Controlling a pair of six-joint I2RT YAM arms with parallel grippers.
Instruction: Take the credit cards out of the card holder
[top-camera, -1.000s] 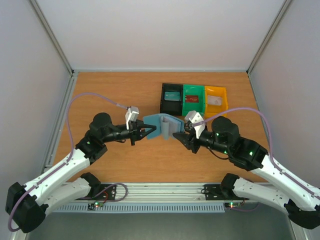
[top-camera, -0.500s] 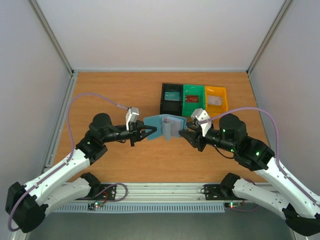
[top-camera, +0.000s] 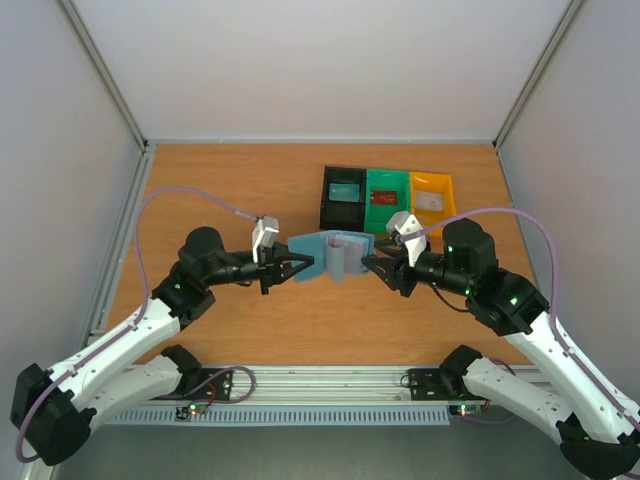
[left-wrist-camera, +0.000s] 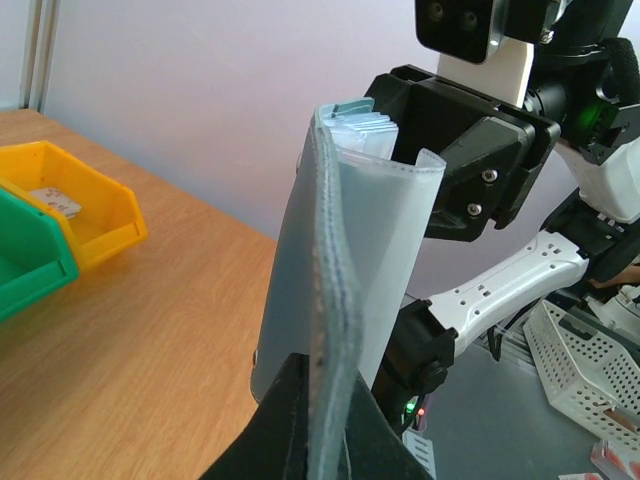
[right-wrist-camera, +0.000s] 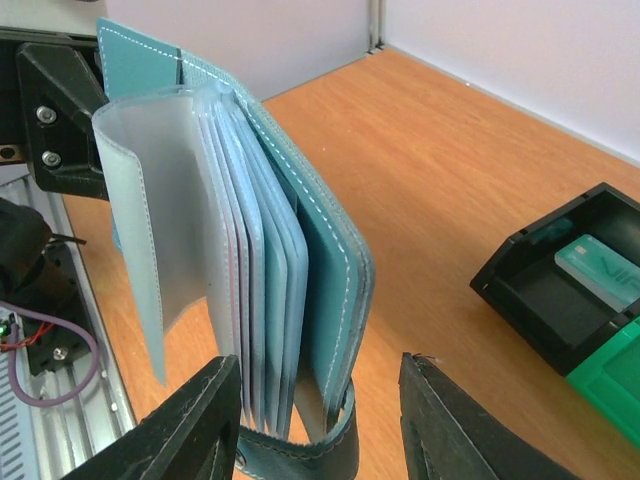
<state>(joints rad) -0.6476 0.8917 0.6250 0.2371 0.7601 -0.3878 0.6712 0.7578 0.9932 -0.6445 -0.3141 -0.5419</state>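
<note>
Soft blue-grey bifold card holder (top-camera: 331, 252), book-like, held upright on edge over the middle of the orange-brown wooden tabletop (top-camera: 230, 190), spread open between the two arms. Left pincer (top-camera: 298, 263) closed tight on the left cover's edge, both black fingers (left-wrist-camera: 290, 420) pressed flat against the stitched leather in the left wrist view. Right pincer (top-camera: 370, 264) at the holder's right side, jaws spread wide, straddling the lower edge of the right cover and the fan of clear and pale blue inner sleeves, gripping nothing; gap visible between the right-hand finger (right-wrist-camera: 450, 430) and the cover. Contents of the sleeves not readable beyond thin pale and pinkish edges. Beyond the holder, toward the back of the table, set side by side in a row and touching: small black plastic bin (top-camera: 343, 197) with a teal card inside, small green plastic bin (top-camera: 387, 185) with a small red rectangular plastic card (top-camera: 386, 199) inside, small yellow plastic bin (top-camera: 433, 184) with a pale card inside. Row well clear of both pincers.
</note>
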